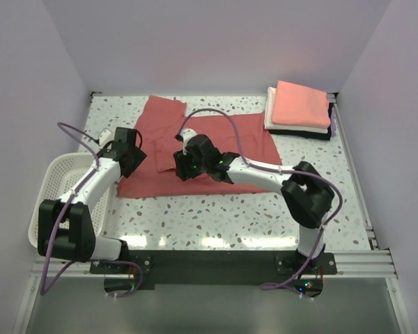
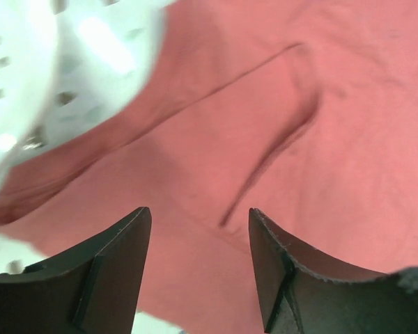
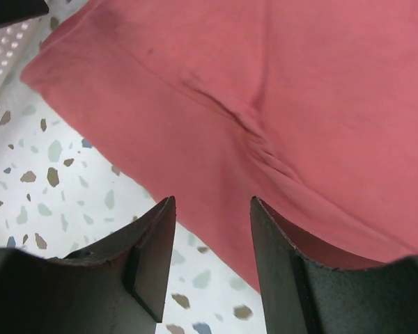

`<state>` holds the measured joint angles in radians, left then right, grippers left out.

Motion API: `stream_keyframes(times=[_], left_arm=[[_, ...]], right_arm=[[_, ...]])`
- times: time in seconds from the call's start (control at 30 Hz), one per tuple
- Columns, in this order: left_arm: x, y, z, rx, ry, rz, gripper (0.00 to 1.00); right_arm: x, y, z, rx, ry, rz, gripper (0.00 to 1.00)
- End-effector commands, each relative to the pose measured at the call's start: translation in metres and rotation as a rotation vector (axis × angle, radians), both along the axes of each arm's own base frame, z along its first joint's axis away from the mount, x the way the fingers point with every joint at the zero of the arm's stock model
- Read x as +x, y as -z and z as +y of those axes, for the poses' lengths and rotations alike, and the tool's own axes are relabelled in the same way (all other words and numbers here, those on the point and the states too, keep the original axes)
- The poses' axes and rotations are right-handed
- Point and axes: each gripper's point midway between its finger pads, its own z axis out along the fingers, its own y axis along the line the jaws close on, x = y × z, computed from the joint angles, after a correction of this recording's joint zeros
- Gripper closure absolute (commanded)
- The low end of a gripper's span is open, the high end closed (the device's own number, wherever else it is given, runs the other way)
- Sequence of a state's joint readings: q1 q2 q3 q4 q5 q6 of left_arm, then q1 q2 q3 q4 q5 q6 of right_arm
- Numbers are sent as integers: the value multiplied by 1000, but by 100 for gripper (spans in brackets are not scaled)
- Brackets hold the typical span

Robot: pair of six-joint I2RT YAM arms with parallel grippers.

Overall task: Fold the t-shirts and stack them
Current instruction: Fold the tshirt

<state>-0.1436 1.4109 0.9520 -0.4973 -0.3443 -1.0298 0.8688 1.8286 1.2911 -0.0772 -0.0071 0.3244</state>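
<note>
Speckled table: brick-red t-shirt flat, long axis left-right.

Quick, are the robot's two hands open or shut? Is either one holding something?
Left gripper: jaws open, holding nothing, above the brick-red t-shirt.
Right gripper: jaws open, holding nothing, above that shirt's edge.

You get bright, even overhead light in the top view, with glare patches on the table at its near edge. In the left wrist view, the basket is blown out and blurred. Creases in the red shirt cast soft, shallow shadows.
</note>
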Motion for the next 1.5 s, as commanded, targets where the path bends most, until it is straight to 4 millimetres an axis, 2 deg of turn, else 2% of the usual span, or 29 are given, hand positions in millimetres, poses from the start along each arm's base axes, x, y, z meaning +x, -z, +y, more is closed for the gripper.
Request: stream_keyframes(times=[0.0,0.03,0.07,0.1,0.13,0.17,0.2,0.27,0.3,0.4,0.63,0.73,0.83,0.9,0.97,1.1,1.2,1.23,1.47], left_arm=[[-38,20,27,60,-85,81,40],[-41,22,28,66,-81,84,49],[-45,26,29,74,-81,94,53],[-51,34,31,80,-79,116,57],[-51,38,30,81,-75,117,68],[-55,43,31,85,-70,137,72],[-56,47,30,84,-66,149,81],[-57,52,30,85,-62,166,87],[-58,53,30,86,-59,172,88],[-62,59,31,93,-60,194,89],[-68,67,34,111,-60,235,90],[-68,68,33,111,-55,241,90],[-68,69,32,108,-49,246,90],[-67,69,31,103,-44,245,90],[-66,68,31,104,-38,240,90],[-66,69,31,103,-33,247,89],[-65,67,32,104,-34,244,89],[-65,66,33,103,-39,240,89],[-65,64,34,100,-35,233,89]], right_arm=[[9,7,37,-11,-67,-61,51],[10,3,48,12,-83,-56,52],[5,17,56,13,-104,-24,54],[5,19,61,22,-112,-20,55],[7,16,68,38,-118,-24,56],[5,27,73,32,-130,-10,56],[9,24,78,41,-130,-16,56],[11,32,81,21,-132,-7,57],[14,45,81,-2,-123,3,57],[23,48,82,-24,-97,-8,58],[48,45,75,-11,6,-25,57],[61,44,68,31,61,-5,57],[86,45,48,61,136,19,57],[91,49,39,65,154,39,58],[100,33,32,96,161,-2,57],[98,24,27,67,141,-36,57],[81,13,37,34,81,-106,58],[71,13,45,5,50,-129,58],[45,19,71,9,-6,-139,61]])
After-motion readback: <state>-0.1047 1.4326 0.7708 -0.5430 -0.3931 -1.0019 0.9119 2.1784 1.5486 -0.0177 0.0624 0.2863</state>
